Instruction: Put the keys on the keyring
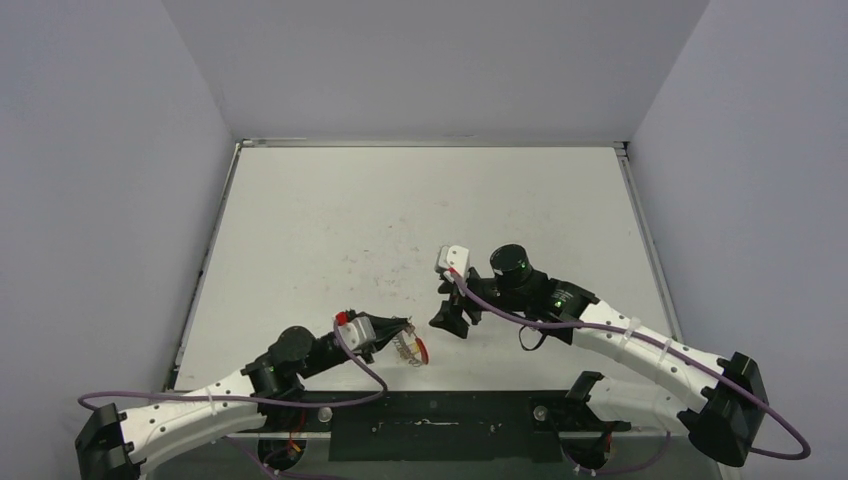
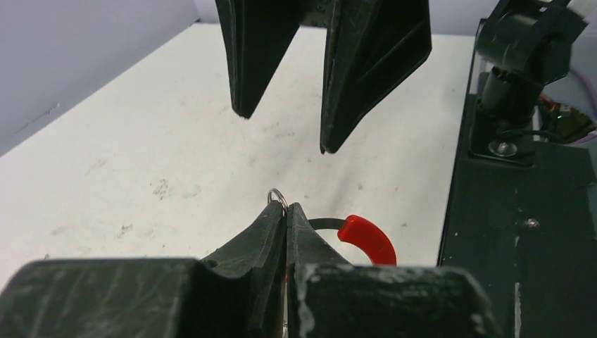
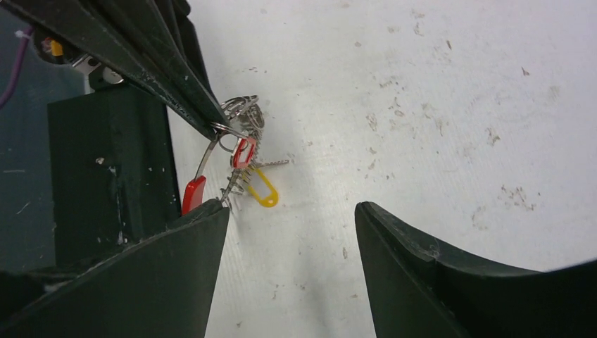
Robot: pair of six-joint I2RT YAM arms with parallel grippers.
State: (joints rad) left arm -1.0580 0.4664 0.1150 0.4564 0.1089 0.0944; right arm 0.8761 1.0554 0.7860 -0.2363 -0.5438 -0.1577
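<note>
Top view, lower centre: your left gripper (image 1: 398,333) is clenched on the keyring (image 1: 412,347), and the right gripper (image 1: 452,318) stands released just beside it. Left wrist view: only the very fingertips pinch the ring, so a nudge could slip it. Right wrist view, upper left: the keys (image 3: 257,179) dangle and could snag.

I can read no text, label, brand, number or sign in any view. The small yellow plastic key head (image 3: 268,200) shows a pale window, too small to read.
</note>
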